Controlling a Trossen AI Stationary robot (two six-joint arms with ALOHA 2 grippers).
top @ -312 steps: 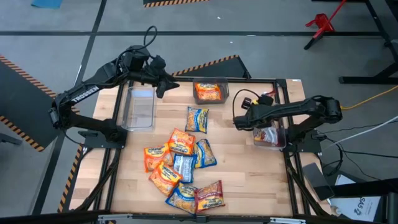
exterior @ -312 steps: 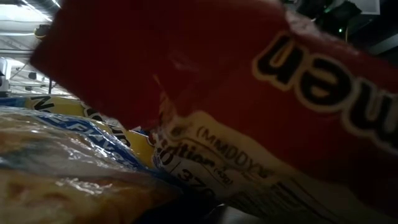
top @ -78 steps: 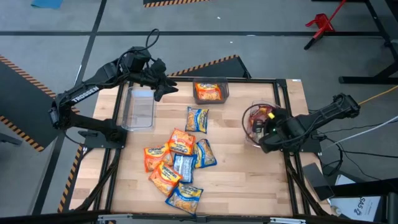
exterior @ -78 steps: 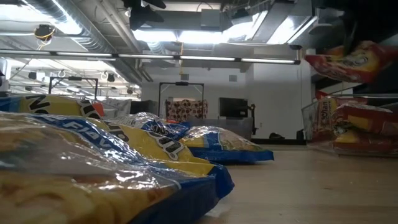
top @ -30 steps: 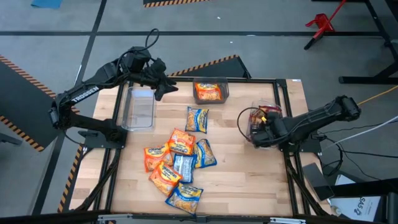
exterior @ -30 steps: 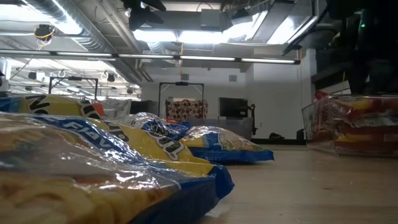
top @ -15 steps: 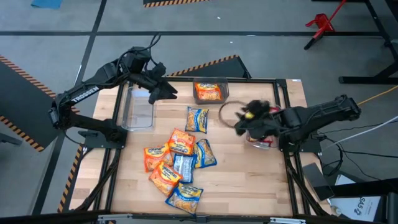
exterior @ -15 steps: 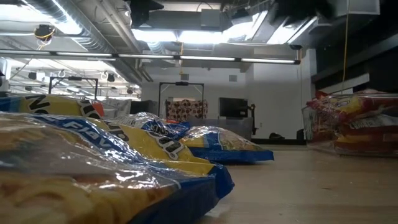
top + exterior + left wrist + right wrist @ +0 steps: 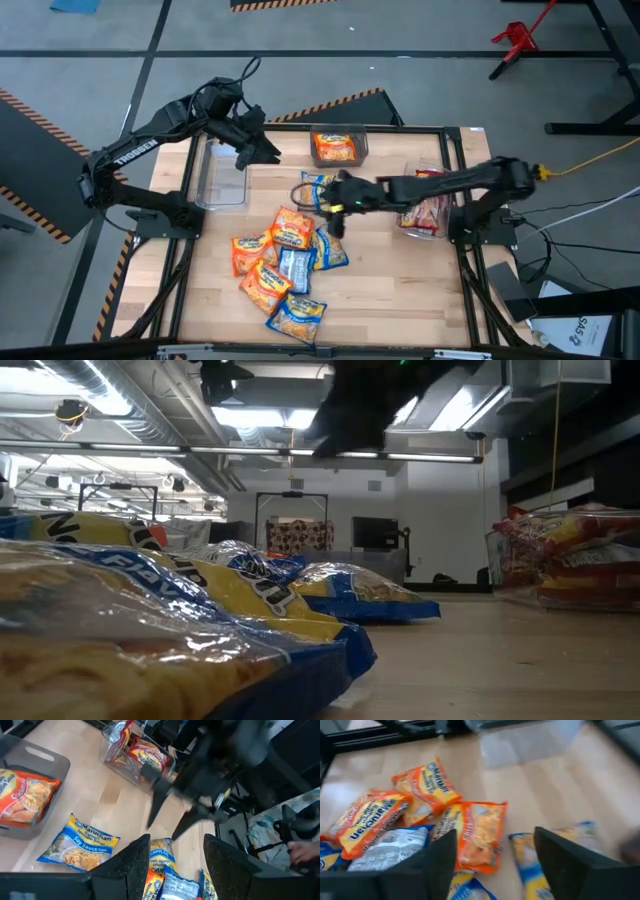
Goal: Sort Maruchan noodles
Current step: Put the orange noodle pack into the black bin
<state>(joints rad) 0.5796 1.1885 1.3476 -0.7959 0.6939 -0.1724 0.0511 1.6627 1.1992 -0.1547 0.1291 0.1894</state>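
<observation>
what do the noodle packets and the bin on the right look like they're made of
Noodle packets: thin glossy plastic film, going by the glare, crinkles and see-through patches. Bin on the right: seemingly clear hard plastic, since the red packets inside show through its walls.

A wooden table (image 9: 400,280) carries three bins: clear bin (image 9: 224,175), grey tray (image 9: 338,133) (far edge), another bin (image 9: 425,230) at right.

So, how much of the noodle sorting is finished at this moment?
Done: red packets fill the clear right bin, one orange packet is in the grey tray. In hand: nothing; the open right gripper hovers above the pile. Left: that pile; the clear left bin is empty.
</observation>
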